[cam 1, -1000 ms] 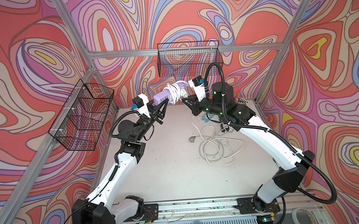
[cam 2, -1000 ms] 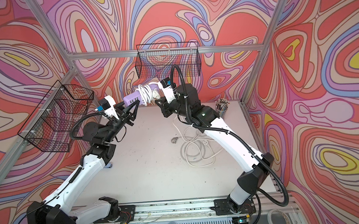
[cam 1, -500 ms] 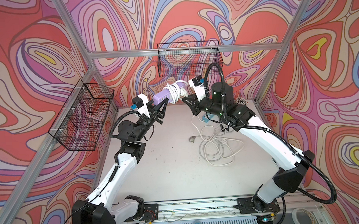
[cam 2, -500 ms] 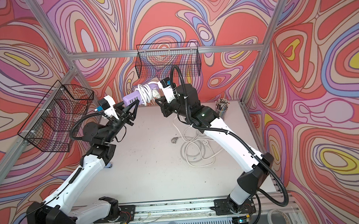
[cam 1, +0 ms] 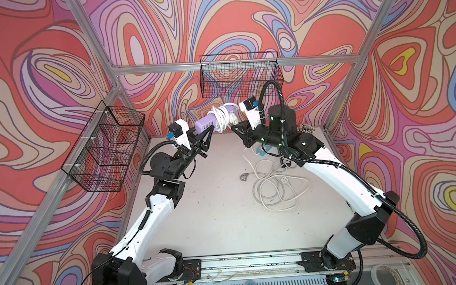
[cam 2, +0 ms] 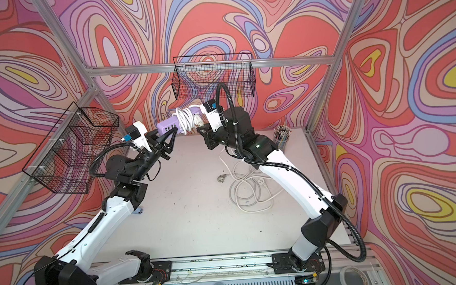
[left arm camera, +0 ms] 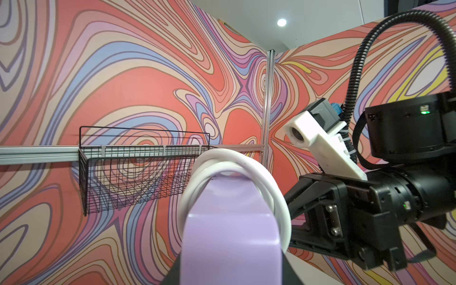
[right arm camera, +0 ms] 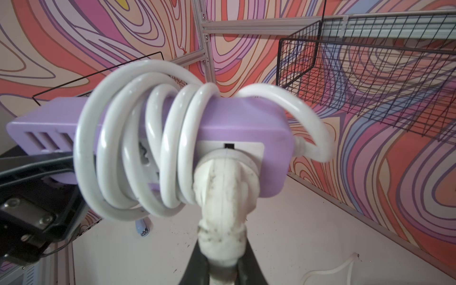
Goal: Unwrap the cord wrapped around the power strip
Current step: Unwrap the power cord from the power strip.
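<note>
The purple power strip (cam 1: 206, 124) is lifted off the table (cam 1: 212, 224), above the middle of its far edge and just below the wire basket (cam 1: 240, 75) on the back wall. It lies roughly level between the two arms.

The left gripper (cam 1: 209, 130) is closed on the strip's USB-port end, and in the left wrist view the purple body (left arm camera: 229, 234) runs straight out from between its fingers. The right gripper (cam 1: 233, 125) is clamped on the white plug (right arm camera: 222, 197), which sits in the socket at the strip's opposite end.

The white cord (right arm camera: 111, 148) is wound around the middle of the strip in about five loose loops, with one more bend arching over the end by the plug.

A separate loose white cable (cam 1: 274, 185) lies tangled on the table under the right arm. A cup of pencils (cam 2: 281, 136) stands in the far right corner.
</note>
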Robot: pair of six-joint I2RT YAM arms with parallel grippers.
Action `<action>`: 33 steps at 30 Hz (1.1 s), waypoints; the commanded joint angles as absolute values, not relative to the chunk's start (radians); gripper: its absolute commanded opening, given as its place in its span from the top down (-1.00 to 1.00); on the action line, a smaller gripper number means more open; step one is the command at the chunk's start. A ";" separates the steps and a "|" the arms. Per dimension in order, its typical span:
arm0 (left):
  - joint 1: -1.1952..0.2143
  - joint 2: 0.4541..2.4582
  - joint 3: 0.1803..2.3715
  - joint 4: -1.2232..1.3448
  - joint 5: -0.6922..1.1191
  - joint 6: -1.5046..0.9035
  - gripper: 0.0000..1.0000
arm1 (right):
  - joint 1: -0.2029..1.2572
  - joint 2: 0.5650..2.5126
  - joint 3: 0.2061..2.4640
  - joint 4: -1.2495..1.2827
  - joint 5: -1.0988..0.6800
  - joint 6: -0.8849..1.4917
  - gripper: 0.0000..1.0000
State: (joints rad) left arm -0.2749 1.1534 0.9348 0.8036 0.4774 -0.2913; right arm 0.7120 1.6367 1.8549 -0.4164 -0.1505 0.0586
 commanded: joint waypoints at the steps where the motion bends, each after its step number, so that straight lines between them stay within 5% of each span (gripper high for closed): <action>1: -0.280 1.153 0.937 0.835 0.482 -0.272 1.00 | 0.835 1.678 1.920 -0.361 -0.183 0.016 1.00; 7: -0.280 1.150 0.936 0.828 0.476 -0.267 1.00 | 0.846 1.661 1.893 -0.371 -0.121 -0.012 1.00; 18: -0.279 1.146 0.936 0.825 0.474 -0.261 1.00 | 0.538 1.553 1.775 -0.339 -0.288 0.065 1.00; 33: -0.279 1.149 0.934 0.830 0.474 -0.265 1.00 | 0.831 1.664 1.858 -0.337 -0.150 -0.008 1.00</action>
